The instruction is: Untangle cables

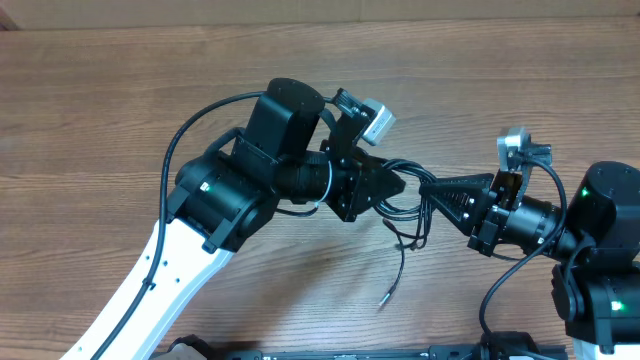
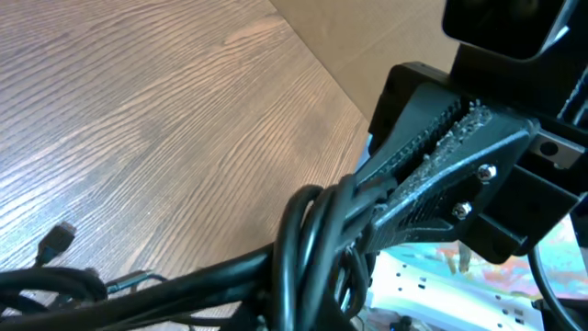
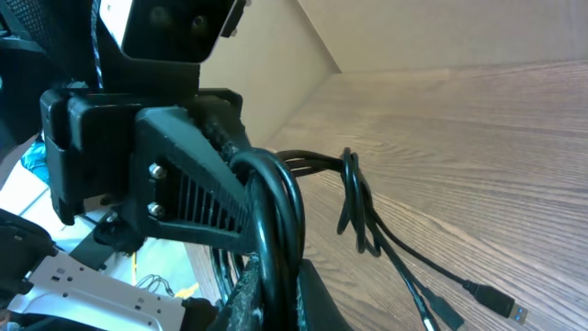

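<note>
Meeting tip to tip over the wood-grain counter [image 1: 110, 90], the left end effector [image 1: 397, 185] and the right end effector [image 1: 426, 188] both bear on the same tangle of cables [image 1: 408, 222]. From overhead, the left arm reaches in from the near left and the right arm from the right edge. Their fingertips almost touch a little right of the middle of the scene.

The left end effector is clenched on the thin black cords. In the right wrist view the cords curl in a tight loop around its tip. The right end effector is likewise clenched on the cables. In the left wrist view its ribbed pads [image 2: 439, 145] are pressed together, with several strands bunched and looped at their tip.

The bundle sits right where the two pairs of fingertips meet, and from there it sags toward the near side in small loops. One loose strand trails farther toward the near edge and ends in a small plug [image 1: 383, 297] hanging above the counter, apart from both end effectors.

In the right wrist view a knot [image 3: 352, 207] of strands hangs just right of the left end effector. Two tails run from it down to the right, each ending in a connector [image 3: 496, 299]. In the left wrist view another plug end [image 2: 57, 239] hangs above the wood at the left of that view.
</note>
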`<action>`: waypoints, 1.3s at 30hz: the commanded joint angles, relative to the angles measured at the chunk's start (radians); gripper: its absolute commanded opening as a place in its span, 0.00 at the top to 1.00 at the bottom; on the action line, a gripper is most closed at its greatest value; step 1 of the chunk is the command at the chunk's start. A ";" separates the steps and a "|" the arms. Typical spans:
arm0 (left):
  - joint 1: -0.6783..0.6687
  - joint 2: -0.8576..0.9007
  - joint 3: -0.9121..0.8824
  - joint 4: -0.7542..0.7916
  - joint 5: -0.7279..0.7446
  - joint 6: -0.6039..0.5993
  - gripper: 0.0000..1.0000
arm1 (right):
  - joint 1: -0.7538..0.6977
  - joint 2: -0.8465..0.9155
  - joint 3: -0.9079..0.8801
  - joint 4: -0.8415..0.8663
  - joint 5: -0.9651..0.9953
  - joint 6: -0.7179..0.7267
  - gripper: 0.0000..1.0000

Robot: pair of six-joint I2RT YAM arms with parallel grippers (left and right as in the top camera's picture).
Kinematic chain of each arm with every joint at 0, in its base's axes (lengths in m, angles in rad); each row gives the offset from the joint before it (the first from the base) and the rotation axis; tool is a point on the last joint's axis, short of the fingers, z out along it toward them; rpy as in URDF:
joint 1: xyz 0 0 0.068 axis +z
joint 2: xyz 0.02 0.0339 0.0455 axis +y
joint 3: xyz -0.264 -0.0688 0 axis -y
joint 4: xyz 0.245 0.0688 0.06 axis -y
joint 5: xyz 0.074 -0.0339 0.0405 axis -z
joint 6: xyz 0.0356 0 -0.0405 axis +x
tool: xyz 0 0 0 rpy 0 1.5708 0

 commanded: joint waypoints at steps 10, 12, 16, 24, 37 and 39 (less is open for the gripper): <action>-0.002 -0.003 0.025 -0.066 -0.038 0.120 0.96 | -0.002 -0.007 0.016 0.010 0.028 -0.021 0.44; -0.002 -0.003 0.025 -0.069 -0.038 0.122 0.96 | -0.002 -0.007 0.016 0.008 0.028 -0.035 0.47; -0.002 -0.004 0.025 -0.064 -0.033 0.122 0.96 | -0.002 -0.007 0.016 -0.005 0.027 -0.082 0.52; -0.002 -0.004 0.025 -0.011 0.071 0.127 0.96 | -0.002 -0.007 0.016 -0.067 0.029 -0.193 0.53; -0.002 -0.004 0.025 -0.049 0.031 0.129 0.96 | -0.002 -0.006 0.016 -0.065 0.029 -0.193 0.72; -0.002 -0.004 0.025 -0.048 0.031 0.129 0.96 | -0.002 -0.006 0.016 -0.065 0.028 -0.193 0.73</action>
